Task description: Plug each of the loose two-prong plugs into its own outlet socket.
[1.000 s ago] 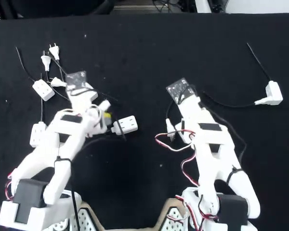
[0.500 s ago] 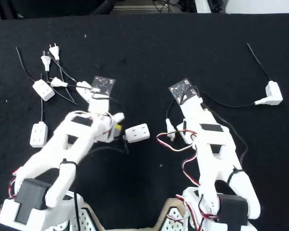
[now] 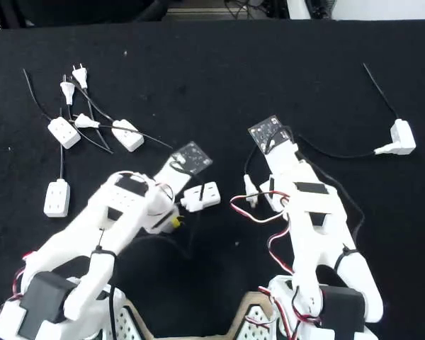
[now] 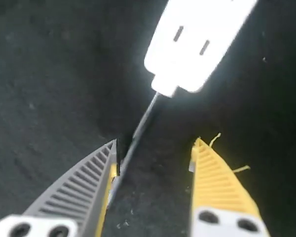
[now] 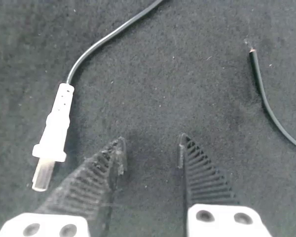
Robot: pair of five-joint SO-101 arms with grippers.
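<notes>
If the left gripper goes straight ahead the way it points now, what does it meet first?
Probably the white outlet socket, whose black cord runs between the open fingers of the left gripper; depth is hard to judge.

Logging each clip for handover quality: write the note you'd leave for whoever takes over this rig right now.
Left end effector: open, with the cable of a white socket running between its fingers. That socket's two slots are empty.
Right end effector: open, holding nothing, with a loose plug lying beside it.
Table's left side: other sockets and small plugs. Far right: angled plug.
Done: no plug visibly seated.
Left: all the plugging.
</notes>
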